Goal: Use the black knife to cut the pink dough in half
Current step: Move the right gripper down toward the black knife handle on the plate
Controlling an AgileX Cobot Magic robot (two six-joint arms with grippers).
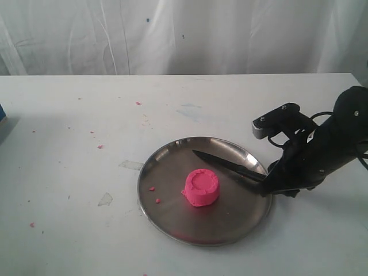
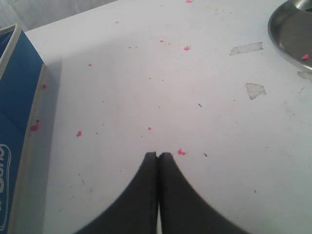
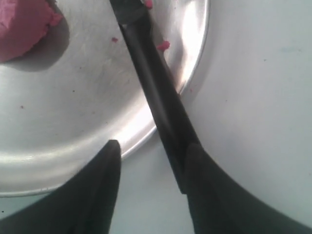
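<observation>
On the white worktop, the pink dough sits whole at the middle of a steel plate, the black knife lying near it, handle running out over the rim between the parted jaws of the right gripper; the left gripper sits closed, far off.

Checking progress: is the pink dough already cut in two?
No, the pink dough sits on the steel plate as one whole round puck, clear of the black knife.

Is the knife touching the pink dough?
Apart. The right wrist view shows bare plate between the knife and the dough.
</observation>
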